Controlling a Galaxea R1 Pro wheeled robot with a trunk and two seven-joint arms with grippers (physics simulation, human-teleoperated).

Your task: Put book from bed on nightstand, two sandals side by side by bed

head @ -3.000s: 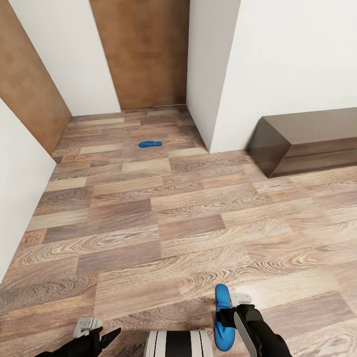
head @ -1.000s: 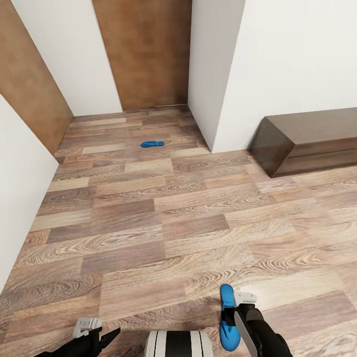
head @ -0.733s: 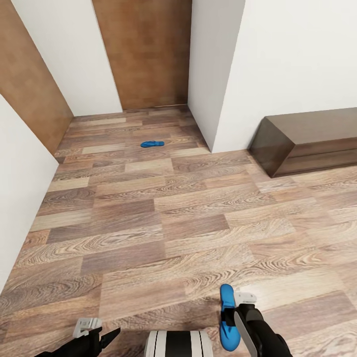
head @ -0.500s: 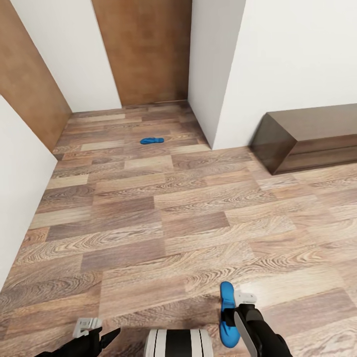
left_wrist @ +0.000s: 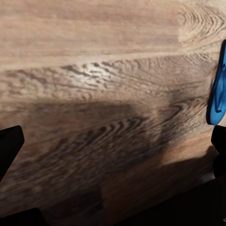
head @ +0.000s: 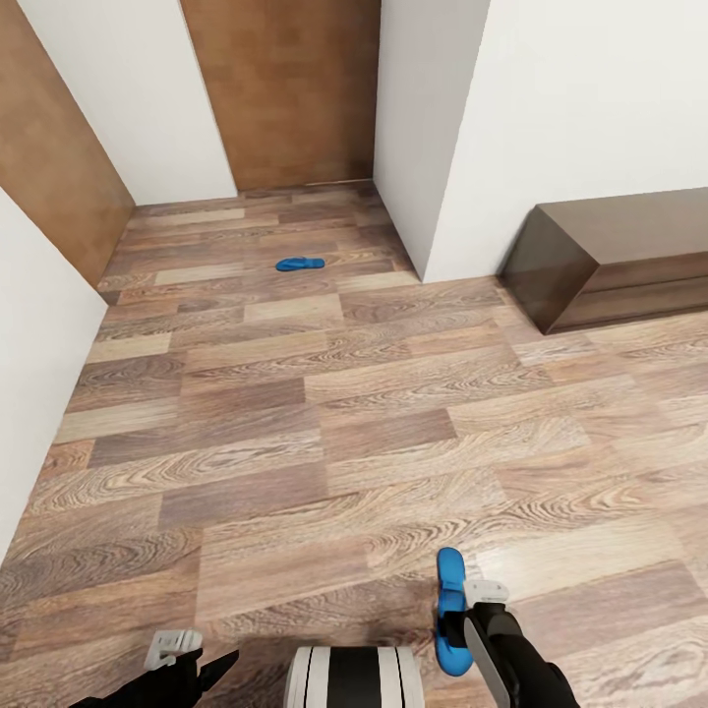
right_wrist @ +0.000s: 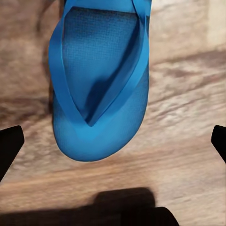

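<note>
head view: the wood-plank floor [head: 324, 433] fills most of the scene. the right gripper [head: 462, 615] sits low at the right, open above a bright blue sandal [head: 450, 610] whose rounded end points away from the robot, on the planks. the second sandal [head: 300, 264] lies flat on the floor well apart, in the recess ahead, near a brown wooden door panel [head: 285, 93] set between white walls [head: 580, 108]. a low dark brown wooden frame [head: 615, 258] stands against the right-hand wall; whether it is the bed or other furniture cannot be told. the left gripper [head: 192, 664] shows at the lower left, carrying nothing; the width of its opening cannot be told here. the robot's white and black trunk [head: 349, 678] occupies the bottom centre.

left wrist view: the dark fingertips [left_wrist: 9, 146] of the left gripper appear at opposite edges, spread wide, nothing between them. below lies shadowed plank floor [left_wrist: 103, 94]. part of the blue sandal [left_wrist: 217, 89] is seen at one edge.

right wrist view: the blue sandal [right_wrist: 101, 80] is seen from above, its textured sole and v-shaped strap clear, rounded end toward the viewer. the right gripper's dark fingertips [right_wrist: 9, 148] show at both edges. they are spread wide, clear of the sandal. plank floor [right_wrist: 188, 150] lies beneath.
</note>
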